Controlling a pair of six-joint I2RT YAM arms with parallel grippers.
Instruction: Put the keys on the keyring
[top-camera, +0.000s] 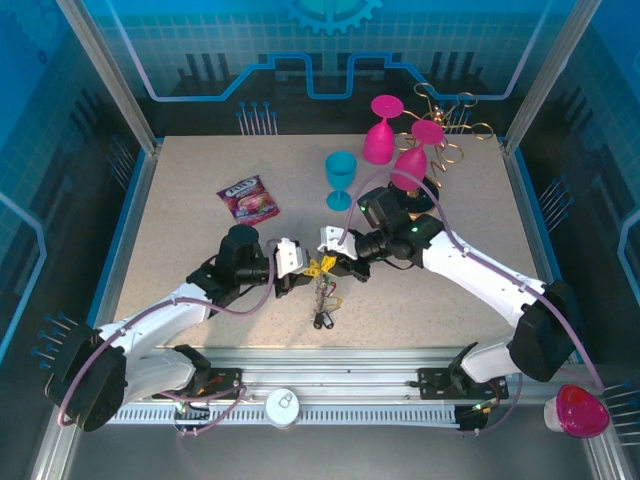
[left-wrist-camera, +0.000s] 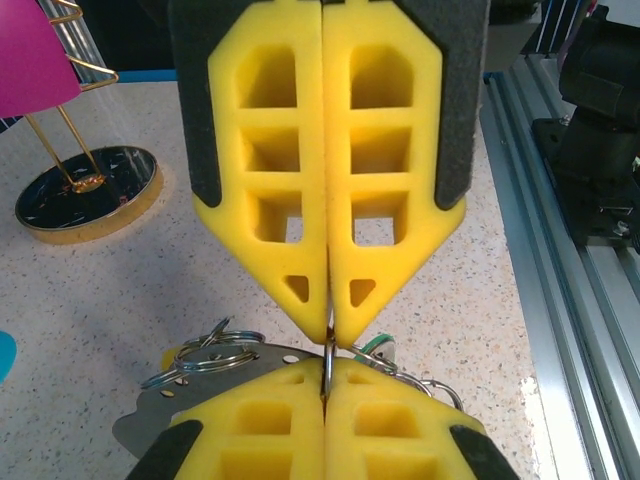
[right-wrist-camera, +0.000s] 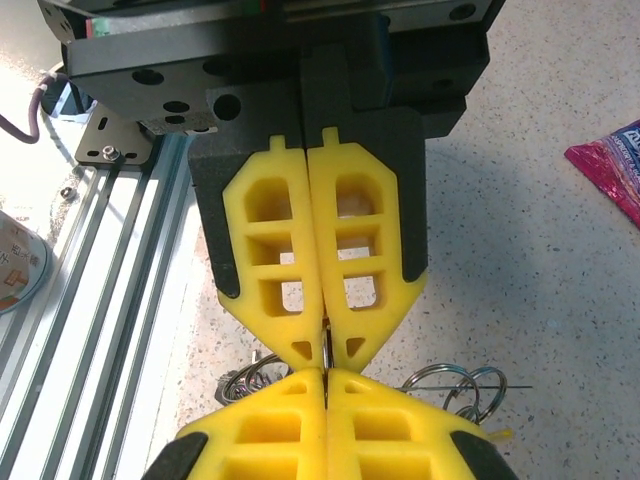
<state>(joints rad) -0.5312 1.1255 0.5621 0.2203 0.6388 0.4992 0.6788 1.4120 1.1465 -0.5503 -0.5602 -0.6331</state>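
Note:
Both grippers meet tip to tip at the table's middle. My left gripper is shut on the keyring, a thin metal wire standing upright between its yellow pads. My right gripper is shut on the same wire from the opposite side. Each wrist view shows the other arm's shut yellow fingers facing the camera. Small silver split rings spread to either side. A bunch of keys hangs below the grippers, and a small green ring peeks out beside the pads.
A shiny snack packet lies at the back left. A blue goblet, two pink goblets and a gold wire rack stand behind. The aluminium rail runs along the near edge, with a white lid on it.

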